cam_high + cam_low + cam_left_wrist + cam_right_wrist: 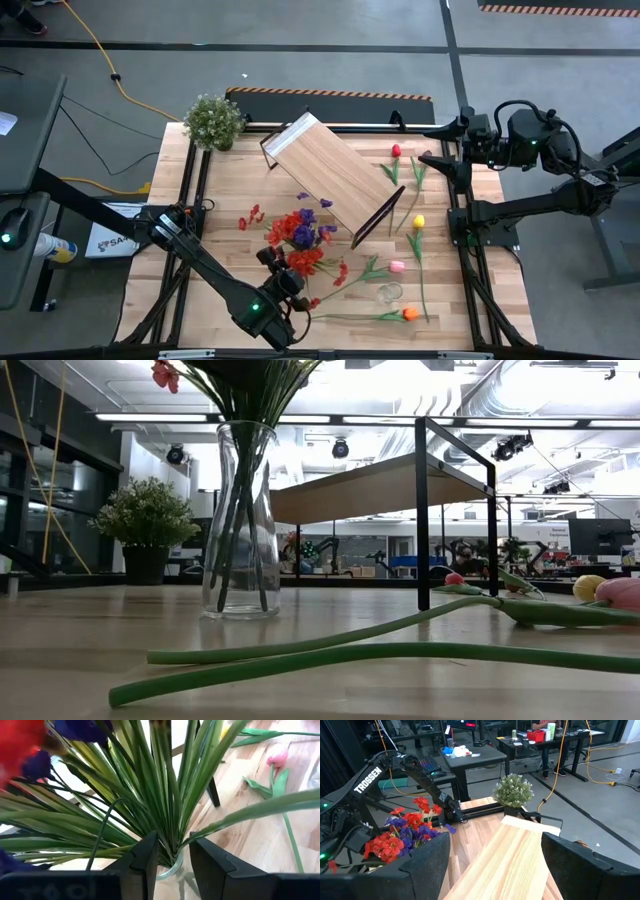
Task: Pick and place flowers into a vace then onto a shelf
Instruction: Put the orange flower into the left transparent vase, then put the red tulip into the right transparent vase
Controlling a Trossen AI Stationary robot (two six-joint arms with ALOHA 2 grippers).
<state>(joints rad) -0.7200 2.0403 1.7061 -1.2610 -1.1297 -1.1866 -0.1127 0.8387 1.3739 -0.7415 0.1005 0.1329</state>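
Note:
A clear glass vase [240, 520] stands on its base on the table, with a bunch of red and purple flowers [300, 238] stuck in it by their green stems. My left gripper [172, 860] is open at the vase's mouth [170, 870], one finger on either side of the rim and stems. The light-wood shelf [335, 180] stands on its black legs, slanting across the middle of the table. Loose tulips lie to the right: red [396, 152], yellow [418, 221], pink [397, 266] and orange [410, 313]. My right gripper [495, 870] waits open, high above the table's right edge.
A bushy potted plant [213, 120] stands at the far left corner. A small clear glass [388, 292] sits among the loose tulips. Long green stems [350, 650] lie across the near part of the table. A few red blossoms [250, 216] hang on their stems left of the vase.

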